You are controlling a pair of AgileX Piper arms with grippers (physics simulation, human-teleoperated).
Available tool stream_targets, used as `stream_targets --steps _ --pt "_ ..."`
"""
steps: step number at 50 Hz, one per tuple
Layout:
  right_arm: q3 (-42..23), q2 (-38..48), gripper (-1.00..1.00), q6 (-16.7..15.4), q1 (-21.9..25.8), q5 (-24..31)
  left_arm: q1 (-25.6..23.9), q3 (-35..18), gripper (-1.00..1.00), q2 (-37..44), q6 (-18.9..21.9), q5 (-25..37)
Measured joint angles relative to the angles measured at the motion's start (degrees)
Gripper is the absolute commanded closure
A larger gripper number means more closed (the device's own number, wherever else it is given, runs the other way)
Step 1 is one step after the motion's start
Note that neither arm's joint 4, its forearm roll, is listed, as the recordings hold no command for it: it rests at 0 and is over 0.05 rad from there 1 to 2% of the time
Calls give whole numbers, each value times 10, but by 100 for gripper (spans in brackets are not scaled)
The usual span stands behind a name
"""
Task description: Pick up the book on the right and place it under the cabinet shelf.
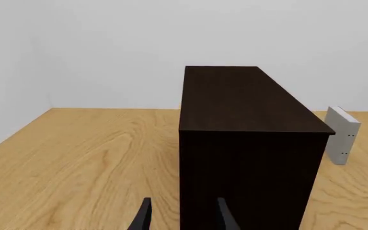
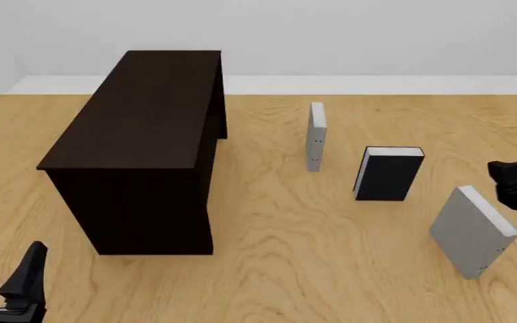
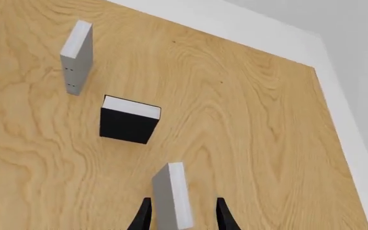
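The book, plain light grey and thick, stands tilted at the right of the table, with tiny dots on its near edge. In the right wrist view the book shows edge-on between the two fingers of my right gripper, which is open, with a gap on one side. In the front view the right gripper hangs just above and behind the book. The cabinet shelf is a large dark brown box at the left. My left gripper is open and empty, close to the cabinet's near end.
A black-covered book with white pages stands left of the grey one. A thinner grey-white book stands upright further back, nearer the cabinet. Bare wooden table lies between the cabinet and the books. A white wall rises behind the table.
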Motion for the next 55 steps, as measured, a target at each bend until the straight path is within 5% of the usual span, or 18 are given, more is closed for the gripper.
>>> stream_targets --steps 16,55 --pt "13 85 -100 2 -20 -42 0 0 -100 4 0 -4" --pt "127 303 -100 10 -61 -262 -4 2 -100 3 0 -4"
